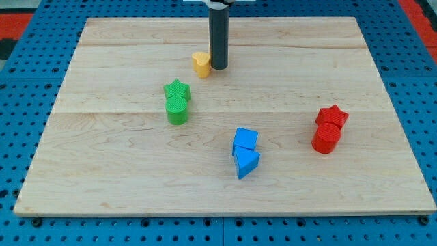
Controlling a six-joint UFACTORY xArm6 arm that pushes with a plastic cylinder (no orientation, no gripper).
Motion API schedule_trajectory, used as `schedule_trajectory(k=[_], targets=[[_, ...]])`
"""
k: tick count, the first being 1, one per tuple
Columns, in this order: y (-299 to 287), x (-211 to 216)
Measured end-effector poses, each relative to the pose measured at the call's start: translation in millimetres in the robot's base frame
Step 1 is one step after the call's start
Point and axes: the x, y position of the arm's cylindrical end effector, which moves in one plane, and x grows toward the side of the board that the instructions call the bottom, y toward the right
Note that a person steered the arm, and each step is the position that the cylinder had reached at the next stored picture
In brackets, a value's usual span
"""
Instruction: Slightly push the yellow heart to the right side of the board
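Observation:
The yellow heart (201,63) lies on the wooden board (123,171) near the view's top, a little left of centre. My tip (219,67) stands right beside the heart, on its right side, touching or nearly touching it. The dark rod rises straight up from there and leaves the view at the top.
A green star (177,89) sits against a green cylinder (177,109) left of centre. A blue cube (246,139) touches a blue triangular block (247,162) below centre. A red star (332,116) sits against a red cylinder (326,139) at the right.

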Motion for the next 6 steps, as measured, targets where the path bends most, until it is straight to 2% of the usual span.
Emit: schedule_trajectory(k=[1, 2, 4, 5, 6], targets=[[37, 1], [37, 34], [-60, 41], [-116, 21], [-82, -14]])
